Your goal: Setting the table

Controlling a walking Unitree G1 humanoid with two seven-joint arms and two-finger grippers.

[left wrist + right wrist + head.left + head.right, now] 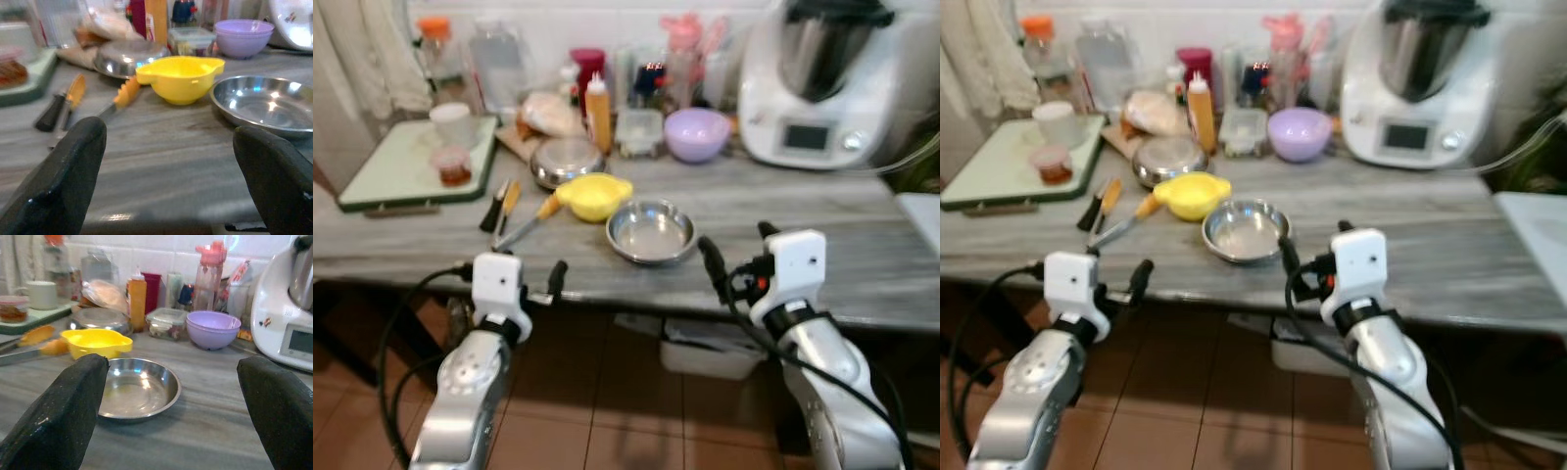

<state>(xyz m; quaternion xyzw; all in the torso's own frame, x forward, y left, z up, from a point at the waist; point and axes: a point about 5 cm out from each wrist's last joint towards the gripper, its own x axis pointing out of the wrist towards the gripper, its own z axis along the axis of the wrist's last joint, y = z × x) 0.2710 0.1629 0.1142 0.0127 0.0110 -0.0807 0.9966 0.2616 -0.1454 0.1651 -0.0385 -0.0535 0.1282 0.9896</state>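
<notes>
A shiny steel bowl (651,233) sits empty near the front of the grey counter (832,230). Just behind it to the left is a yellow bowl (594,196), and a purple bowl (697,133) stands farther back. Orange-handled tongs (530,220) and two utensils, one dark-handled and one orange-handled, lie left of the yellow bowl. My left gripper (514,269) hovers open at the counter's front edge, in front of the utensils. My right gripper (739,250) is open and empty too, just right of the steel bowl (137,390).
A green tray (401,176) with a cup and a small jar lies at the back left. A steel lid (566,160), bottles, jars and a food box line the back wall. A white kitchen machine (822,88) stands at the back right. A white box (705,352) sits under the counter.
</notes>
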